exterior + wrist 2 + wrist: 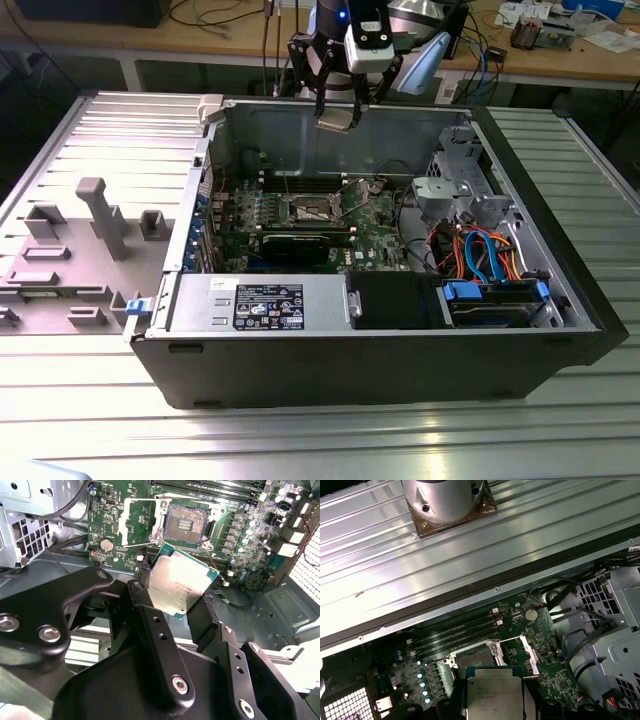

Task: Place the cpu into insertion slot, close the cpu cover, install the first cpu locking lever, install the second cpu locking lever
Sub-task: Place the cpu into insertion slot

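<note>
Gripper (338,112) pinches tilted cpu (182,585) by two edges, high over open case (520,330) | insertion slot (186,524) bare on green board, well below | cpu cover (127,525) stands open.

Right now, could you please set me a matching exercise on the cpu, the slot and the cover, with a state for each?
Things:
1. cpu
2. slot
3. cover

States:
A. swung open beside the slot
B. empty, dark centre showing
C. gripped in the hand

Pairs: 1-C, 2-B, 3-A
</note>
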Robot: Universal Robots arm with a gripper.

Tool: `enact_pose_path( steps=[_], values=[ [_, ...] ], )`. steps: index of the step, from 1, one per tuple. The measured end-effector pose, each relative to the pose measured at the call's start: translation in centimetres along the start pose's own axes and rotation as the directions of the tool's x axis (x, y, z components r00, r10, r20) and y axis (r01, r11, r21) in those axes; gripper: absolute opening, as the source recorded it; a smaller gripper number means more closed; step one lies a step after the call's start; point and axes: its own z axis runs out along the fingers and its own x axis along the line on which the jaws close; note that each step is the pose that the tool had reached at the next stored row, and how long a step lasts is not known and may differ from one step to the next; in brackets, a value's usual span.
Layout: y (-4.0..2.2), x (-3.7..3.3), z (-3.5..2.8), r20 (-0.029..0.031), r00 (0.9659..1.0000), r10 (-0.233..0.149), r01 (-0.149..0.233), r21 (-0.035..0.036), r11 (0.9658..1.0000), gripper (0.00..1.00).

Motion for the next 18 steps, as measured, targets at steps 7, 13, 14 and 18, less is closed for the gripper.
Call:
enact_pose_path(
  steps=[7,13,14,18],
  values=[
    [0.0,0.0,0.0,0.0002,1.0,0.002,-0.002,0.0,1.0,0.54],
    [0.0,0.0,0.03,0.003,0.9994,0.034,-0.034,-0.0007,0.9994,0.54],
    [0.0,0.0,0.03,0.0035,0.9992,0.04,-0.04,-0.0008,0.9992,0.54],
    [0.0,0.0,0.05,0.0061,0.9976,0.07,-0.07,-0.0016,0.9976,0.54]
  ],
)
